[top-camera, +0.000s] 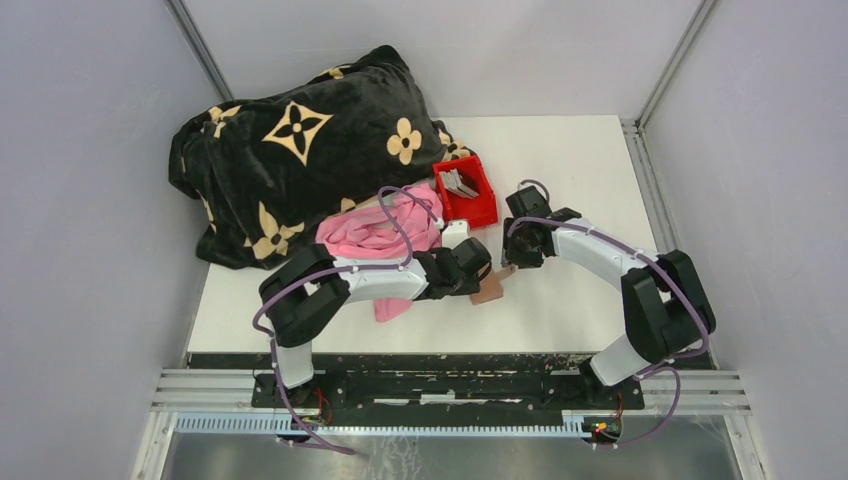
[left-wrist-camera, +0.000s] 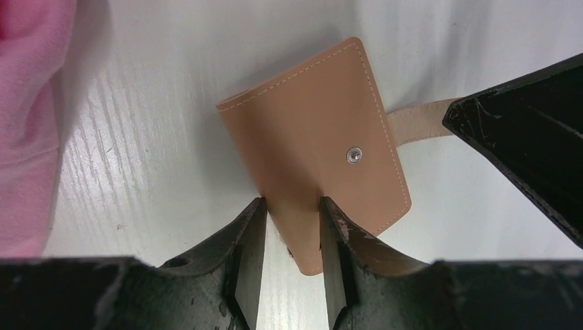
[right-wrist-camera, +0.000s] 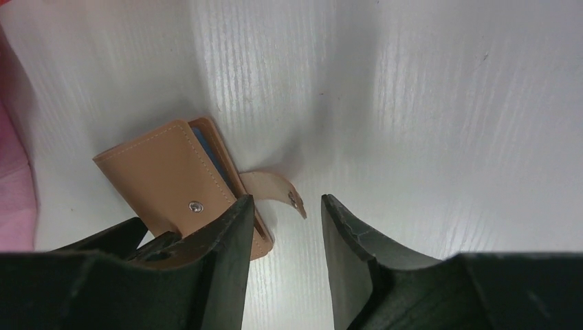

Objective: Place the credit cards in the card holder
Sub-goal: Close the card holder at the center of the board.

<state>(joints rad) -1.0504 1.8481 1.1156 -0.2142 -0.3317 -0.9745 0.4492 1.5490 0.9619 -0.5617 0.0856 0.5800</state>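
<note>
The card holder (left-wrist-camera: 316,137), a tan leather wallet with a metal snap stud, lies folded on the white table, its snap tab (right-wrist-camera: 278,189) sticking out loose. My left gripper (left-wrist-camera: 293,230) is part open around the holder's near edge, one finger on each side. A light blue card edge (right-wrist-camera: 205,152) shows inside the fold. My right gripper (right-wrist-camera: 283,227) stands open with the tab's end between its fingers. Grey credit cards (top-camera: 458,183) stand in the red bin. In the top view both grippers meet over the holder (top-camera: 489,290).
The red bin (top-camera: 480,208) sits behind the grippers. A pink cloth (top-camera: 375,235) lies left of the holder, partly under my left arm. A large black blanket with tan flowers (top-camera: 300,150) fills the back left. Grey walls enclose the table.
</note>
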